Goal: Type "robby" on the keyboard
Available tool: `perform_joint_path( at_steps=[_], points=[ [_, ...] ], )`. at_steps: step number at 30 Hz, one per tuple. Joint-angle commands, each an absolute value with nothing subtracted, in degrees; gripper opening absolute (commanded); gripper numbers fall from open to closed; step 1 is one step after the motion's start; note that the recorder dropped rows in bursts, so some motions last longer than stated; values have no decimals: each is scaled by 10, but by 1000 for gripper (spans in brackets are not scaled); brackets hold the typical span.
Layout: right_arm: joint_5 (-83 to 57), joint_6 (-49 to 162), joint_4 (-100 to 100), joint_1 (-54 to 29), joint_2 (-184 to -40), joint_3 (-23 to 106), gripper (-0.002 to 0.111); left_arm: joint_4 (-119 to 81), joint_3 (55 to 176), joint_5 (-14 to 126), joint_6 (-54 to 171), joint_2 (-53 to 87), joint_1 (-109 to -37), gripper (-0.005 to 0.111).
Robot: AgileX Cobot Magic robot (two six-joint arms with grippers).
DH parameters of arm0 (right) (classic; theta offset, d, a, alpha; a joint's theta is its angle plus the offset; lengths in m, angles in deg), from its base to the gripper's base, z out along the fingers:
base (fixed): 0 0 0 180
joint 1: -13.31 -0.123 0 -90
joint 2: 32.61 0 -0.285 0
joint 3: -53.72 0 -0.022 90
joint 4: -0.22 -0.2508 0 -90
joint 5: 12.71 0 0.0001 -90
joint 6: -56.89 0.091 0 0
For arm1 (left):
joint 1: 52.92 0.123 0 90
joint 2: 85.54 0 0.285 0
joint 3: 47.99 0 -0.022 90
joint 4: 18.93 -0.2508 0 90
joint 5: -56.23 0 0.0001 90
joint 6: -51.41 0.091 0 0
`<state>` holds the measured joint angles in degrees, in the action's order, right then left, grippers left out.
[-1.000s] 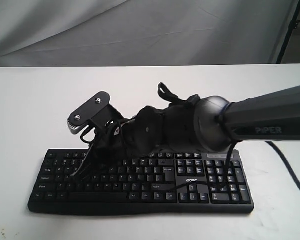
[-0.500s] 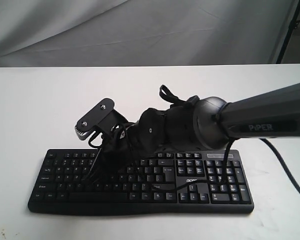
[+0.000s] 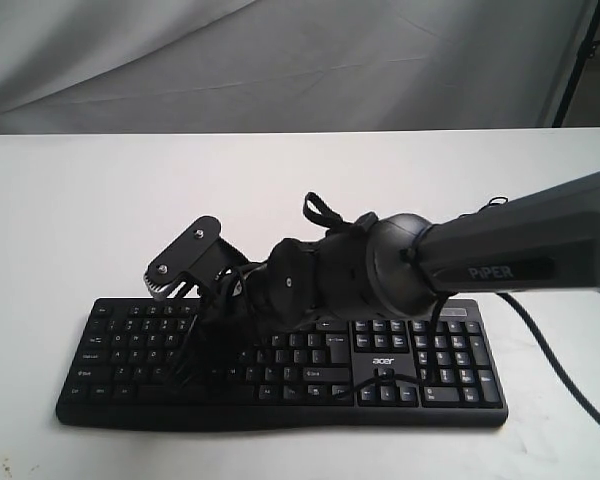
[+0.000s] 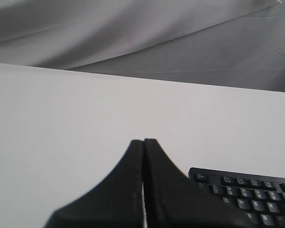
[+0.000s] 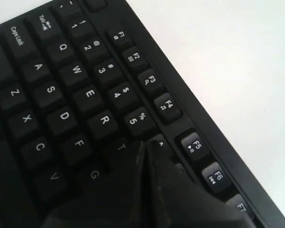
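The black keyboard (image 3: pixel 280 412) lies on the white table near its front edge, with a white acer logo (image 3: pixel 383 360) beside the number pad. My right arm reaches across it from the right. The right gripper (image 3: pixel 185 362) points down onto the left half of the letter keys. In the right wrist view the right gripper (image 5: pixel 146 144) is shut, its tip over the keyboard (image 5: pixel 76 95) between the T and 6 keys, just past R. The left gripper (image 4: pixel 143 141) is shut and holds nothing; it hangs over bare table beside the keyboard's corner (image 4: pixel 247 190). No left arm shows in the exterior view.
A thin black cable (image 3: pixel 380 378) from the right arm droops over the keys by the number pad. Another black cable (image 3: pixel 565 375) runs off the table's right side. A grey cloth backdrop (image 3: pixel 280 60) hangs behind, with a black stand (image 3: pixel 580 60) at the back right.
The right arm has dropped lower toward the keys, and its wrist now covers more of the keyboard's upper rows. The keyboard has not moved.
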<state>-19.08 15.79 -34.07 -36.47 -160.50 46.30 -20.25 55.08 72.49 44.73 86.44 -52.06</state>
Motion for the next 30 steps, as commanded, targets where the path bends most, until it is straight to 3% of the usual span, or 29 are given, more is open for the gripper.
perform_joint_path(
  at_steps=[1,30],
  points=[
    [-193,154,-338,-365,-1608,466,0,-197,548,724,445,867,-523,0],
    [-201,154,-338,-365,-1608,466,0,-197,548,724,445,867,-523,0]
  ],
)
